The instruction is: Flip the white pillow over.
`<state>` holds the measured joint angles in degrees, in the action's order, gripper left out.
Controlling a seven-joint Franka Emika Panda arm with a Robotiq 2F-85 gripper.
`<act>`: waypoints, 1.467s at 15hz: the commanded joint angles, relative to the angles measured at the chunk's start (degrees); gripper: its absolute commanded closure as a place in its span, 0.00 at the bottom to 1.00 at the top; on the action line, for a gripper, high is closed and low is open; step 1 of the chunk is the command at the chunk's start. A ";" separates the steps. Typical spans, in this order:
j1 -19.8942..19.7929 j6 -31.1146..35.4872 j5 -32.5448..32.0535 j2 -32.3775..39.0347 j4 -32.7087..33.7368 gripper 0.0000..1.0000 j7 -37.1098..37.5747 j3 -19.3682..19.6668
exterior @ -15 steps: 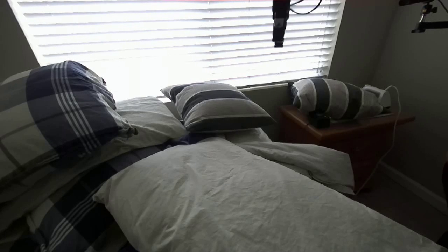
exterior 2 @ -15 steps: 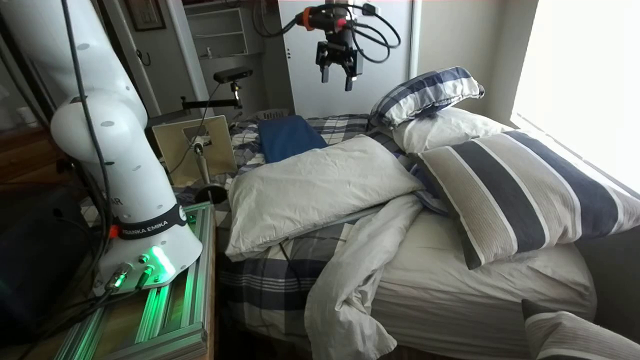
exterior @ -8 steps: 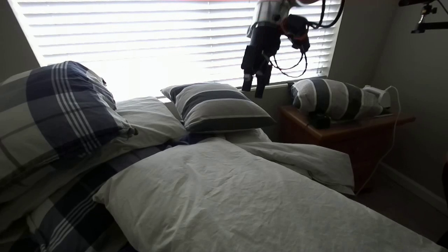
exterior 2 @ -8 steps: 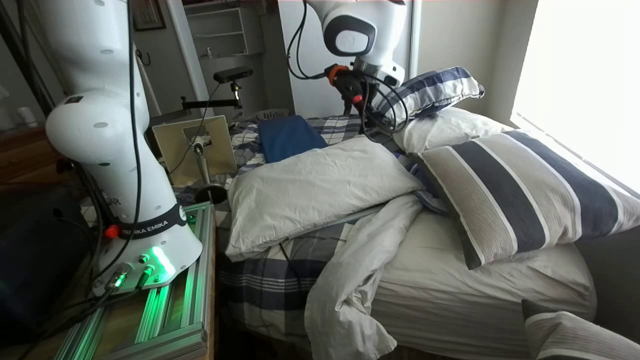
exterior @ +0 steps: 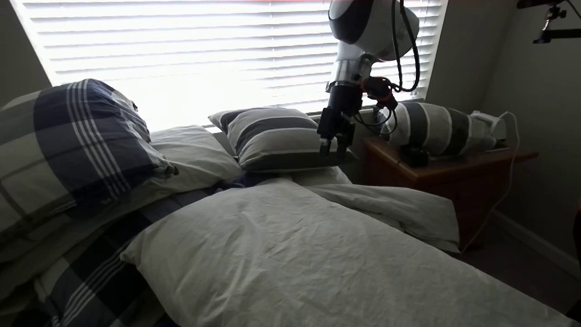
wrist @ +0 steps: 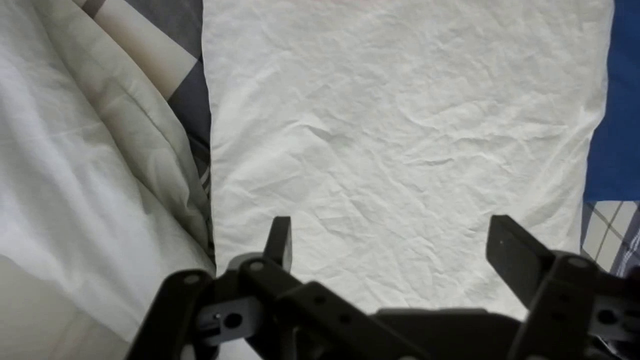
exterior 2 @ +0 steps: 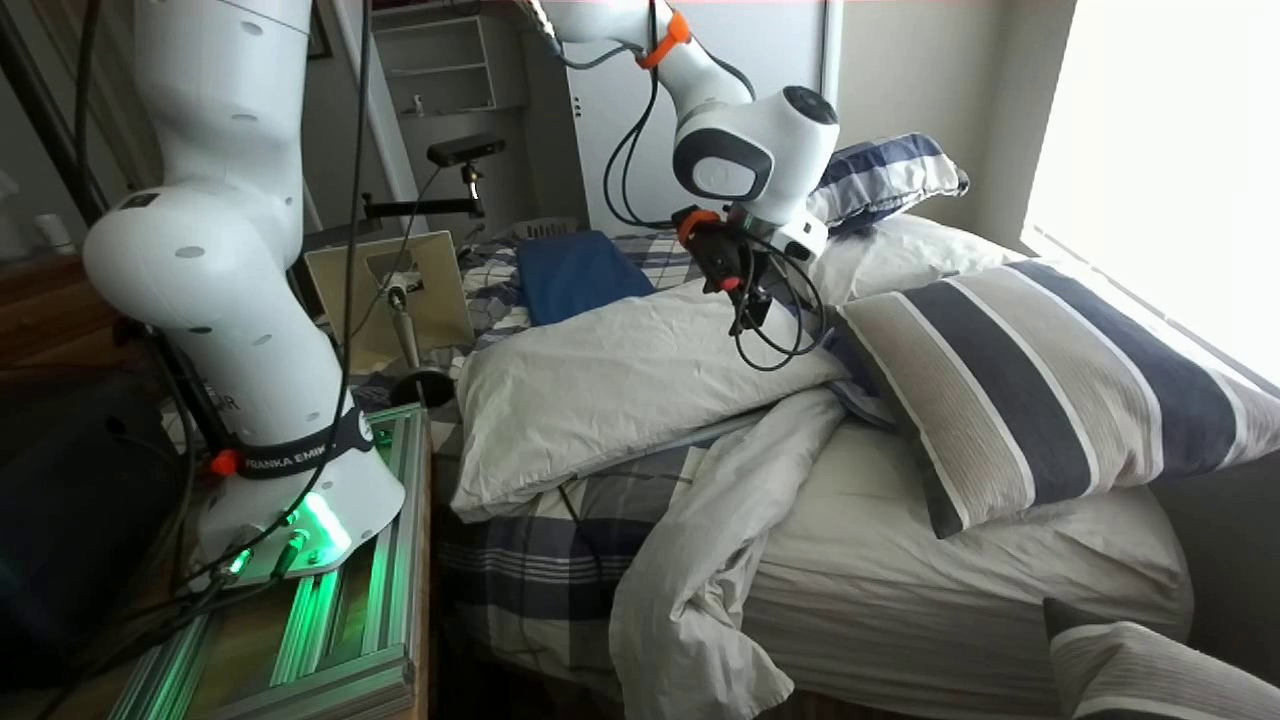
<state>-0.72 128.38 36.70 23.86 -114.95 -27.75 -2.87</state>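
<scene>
Plaid bedding [exterior 2: 530,570] carries the white pillow [exterior 2: 620,380]. In the wrist view, one long edge faces a loose white sheet [wrist: 95,165] across a tapering plaid strip; the opposite edge borders a flat blue item [wrist: 620,110]. The gripper [wrist: 390,222] is positioned above the pillow, fingers [wrist: 517,260] spread between both edges.

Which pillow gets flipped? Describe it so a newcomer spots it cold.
Start at the plaid-covered bed and look below the open gripper. The white pillow lies between a flat blue item and a rumpled pale cloth. It's plain, unlike the striped pillow on the bed and the plaid pillow, and, unlike the pale pillow, isn't under the plaid one.
</scene>
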 commanded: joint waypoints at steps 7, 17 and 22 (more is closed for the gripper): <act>-3.95 1.64 1.45 7.21 5.42 0.00 0.54 -1.74; -11.04 -9.67 0.51 22.92 18.34 0.00 1.06 -4.83; -11.57 -16.92 0.53 27.85 24.61 0.00 1.55 -5.20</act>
<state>-10.93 115.87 37.43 47.67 -95.97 -27.13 -6.95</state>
